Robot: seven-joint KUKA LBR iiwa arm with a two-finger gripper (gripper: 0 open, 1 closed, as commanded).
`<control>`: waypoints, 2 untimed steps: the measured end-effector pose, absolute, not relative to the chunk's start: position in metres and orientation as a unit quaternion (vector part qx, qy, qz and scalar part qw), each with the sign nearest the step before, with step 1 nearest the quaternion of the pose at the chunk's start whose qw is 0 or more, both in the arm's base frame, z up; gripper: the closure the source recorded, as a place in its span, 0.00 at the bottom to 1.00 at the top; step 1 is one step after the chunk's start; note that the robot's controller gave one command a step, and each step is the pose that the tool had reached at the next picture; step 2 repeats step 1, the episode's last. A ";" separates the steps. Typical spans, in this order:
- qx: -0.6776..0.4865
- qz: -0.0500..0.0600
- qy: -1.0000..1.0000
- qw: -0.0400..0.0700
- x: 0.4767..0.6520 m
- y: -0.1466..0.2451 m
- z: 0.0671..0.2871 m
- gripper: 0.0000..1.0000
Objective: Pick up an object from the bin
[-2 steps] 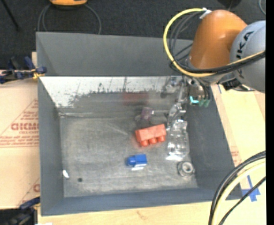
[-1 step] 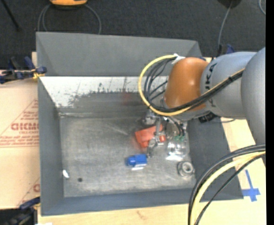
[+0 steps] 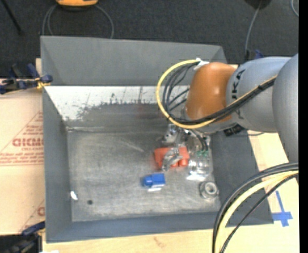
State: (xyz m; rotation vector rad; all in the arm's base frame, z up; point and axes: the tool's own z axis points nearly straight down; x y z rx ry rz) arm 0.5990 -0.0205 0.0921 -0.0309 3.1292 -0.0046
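A grey metal bin (image 3: 106, 157) stands on pale brown cardboard over a dark floor. Its bottom is scuffed, and its pale far wall is streaked with dark specks. The gripper (image 3: 171, 159) is low inside the bin, right of the middle, directly over a red-orange block (image 3: 159, 155) that lies on the bin's bottom. The gripper's metal parts cover the middle of this block, so red shows on either side of them. Whether the jaws are spread, pressed together or pinching the block cannot be told from this view, nor whether the block is off the bottom.

Just to the right of the gripper lies a clear, glassy-looking piece (image 3: 199, 167), close beside the block. Beyond it, toward the near right corner, is a small grey metal ring (image 3: 209, 188). On the near-left side of the block, a little apart from it, sits a small blue block (image 3: 154, 181) with a pale edge along its near side. Well apart from all of these, close to the left wall, is a tiny white scrap (image 3: 74, 195).

Above the gripper the wrist carries a rounded orange cover (image 3: 209, 91), with yellow and black cables (image 3: 165, 91) looping round its left side. The thick grey arm (image 3: 267, 91) comes in over the bin's right rim.
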 end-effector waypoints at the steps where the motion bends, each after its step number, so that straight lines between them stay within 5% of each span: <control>1: -0.153 -0.002 0.988 0.006 0.601 -0.033 0.287 1.00; 2: -0.153 -0.002 0.988 0.006 0.601 -0.033 0.287 1.00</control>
